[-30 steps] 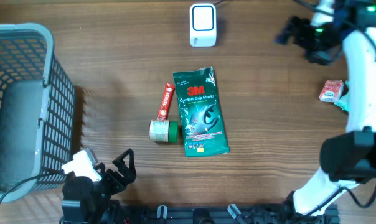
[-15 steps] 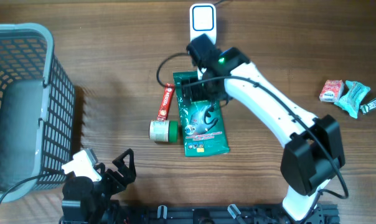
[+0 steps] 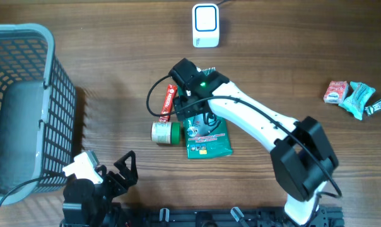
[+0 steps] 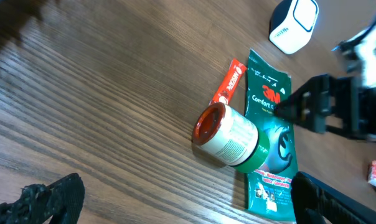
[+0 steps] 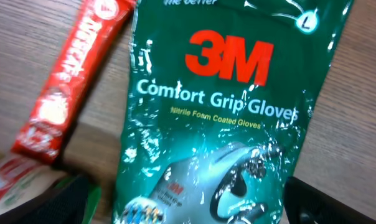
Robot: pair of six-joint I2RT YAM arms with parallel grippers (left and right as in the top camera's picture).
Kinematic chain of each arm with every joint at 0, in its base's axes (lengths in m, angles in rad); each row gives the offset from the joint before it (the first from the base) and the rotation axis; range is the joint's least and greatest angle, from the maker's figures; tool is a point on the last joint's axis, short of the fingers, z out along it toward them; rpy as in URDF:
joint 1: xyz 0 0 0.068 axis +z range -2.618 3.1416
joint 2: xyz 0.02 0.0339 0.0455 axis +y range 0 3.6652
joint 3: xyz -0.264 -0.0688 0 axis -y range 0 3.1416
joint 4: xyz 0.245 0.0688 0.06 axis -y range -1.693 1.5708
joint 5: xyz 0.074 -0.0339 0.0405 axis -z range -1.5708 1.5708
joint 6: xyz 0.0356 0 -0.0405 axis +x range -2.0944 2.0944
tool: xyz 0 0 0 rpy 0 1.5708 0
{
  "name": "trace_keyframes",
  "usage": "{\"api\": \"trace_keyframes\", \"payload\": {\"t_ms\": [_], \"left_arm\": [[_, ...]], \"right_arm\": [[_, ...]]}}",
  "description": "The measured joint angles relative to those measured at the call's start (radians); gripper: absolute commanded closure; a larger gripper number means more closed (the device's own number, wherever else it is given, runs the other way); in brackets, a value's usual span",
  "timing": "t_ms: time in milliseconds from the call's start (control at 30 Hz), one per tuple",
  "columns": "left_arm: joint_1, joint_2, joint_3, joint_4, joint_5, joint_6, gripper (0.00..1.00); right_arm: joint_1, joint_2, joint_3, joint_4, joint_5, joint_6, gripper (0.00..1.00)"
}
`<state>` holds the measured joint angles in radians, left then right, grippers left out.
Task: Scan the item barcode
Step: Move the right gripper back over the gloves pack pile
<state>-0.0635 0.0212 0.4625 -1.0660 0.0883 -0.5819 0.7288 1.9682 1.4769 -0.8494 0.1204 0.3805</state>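
A green 3M glove packet (image 3: 211, 137) lies flat at the table's middle. It fills the right wrist view as the packet (image 5: 225, 124). My right gripper (image 3: 197, 113) hangs over its upper half, open. Its gripper point (image 5: 197, 204) sits above the packet, one finger off each long edge, holding nothing. A white barcode scanner (image 3: 205, 25) stands at the far edge. My left gripper (image 3: 118, 169) rests open near the front left. In its own view the left gripper (image 4: 185, 205) is over bare wood, with the packet (image 4: 272, 143) ahead to the right.
A red sachet (image 3: 169, 103) and a jar with a green lid (image 3: 165, 132) lie against the packet's left side. A grey wire basket (image 3: 20, 107) stands at the left edge. Several small snack packs (image 3: 351, 94) lie at the far right.
My right arm has swung in from the far right corner, passed the scanner and come down-left over the green packet. The left arm and the items have not moved.
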Motion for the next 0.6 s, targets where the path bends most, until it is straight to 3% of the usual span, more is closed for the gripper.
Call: {"api": "trace_keyframes", "payload": {"t_ms": [433, 467, 567, 600], "left_arm": [[0.0, 0.0, 0.0, -0.001, 0.0, 0.0, 0.0], [0.0, 0.0, 0.0, 0.0, 0.0, 0.0, 0.0], [0.0, 0.0, 0.0, 0.0, 0.0, 0.0, 0.0], [0.0, 0.0, 0.0, 0.0, 0.0, 0.0, 0.0]], "right_arm": [[0.066, 0.151, 0.012, 0.032, 0.079, 0.066, 0.01], [0.055, 0.155, 0.018, 0.027, 0.054, 0.072, 0.07], [-0.002, 0.169, 0.032, 0.0, -0.034, 0.091, 0.79], [-0.019, 0.171, 0.035, -0.011, -0.048, 0.095, 0.91]]}}
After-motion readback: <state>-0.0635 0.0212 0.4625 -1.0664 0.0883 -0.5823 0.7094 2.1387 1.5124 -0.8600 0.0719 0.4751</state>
